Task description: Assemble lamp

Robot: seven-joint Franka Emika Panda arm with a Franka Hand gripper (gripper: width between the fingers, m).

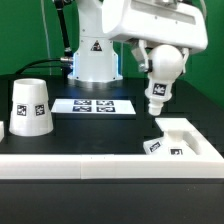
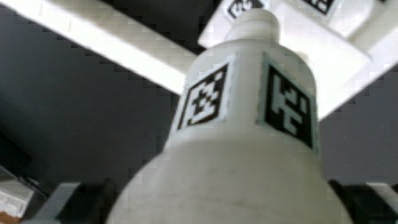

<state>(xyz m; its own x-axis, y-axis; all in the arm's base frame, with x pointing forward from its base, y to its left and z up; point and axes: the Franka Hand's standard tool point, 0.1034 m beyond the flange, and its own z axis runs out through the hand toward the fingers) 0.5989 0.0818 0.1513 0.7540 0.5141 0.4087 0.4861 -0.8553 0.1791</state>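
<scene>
My gripper point(image 1: 163, 60) is shut on the ball end of the white bulb point(image 1: 157, 92), which hangs stem-down in the air with a tag on its stem. Its tip is just above and behind the flat square base point(image 1: 170, 142), which lies at the exterior view's front right with tags on its edge. In the wrist view the bulb point(image 2: 240, 120) fills the frame between the dark fingers point(image 2: 64, 200), and the base point(image 2: 285, 8) shows beyond its tip. The cone shade point(image 1: 29, 107) stands upright at the exterior view's left.
The marker board point(image 1: 93, 105) lies flat in front of the arm's pedestal point(image 1: 92, 60). A long white rail point(image 1: 70, 166) runs along the front edge and turns back around the base at the right point(image 1: 200, 140); it also shows in the wrist view point(image 2: 98, 35).
</scene>
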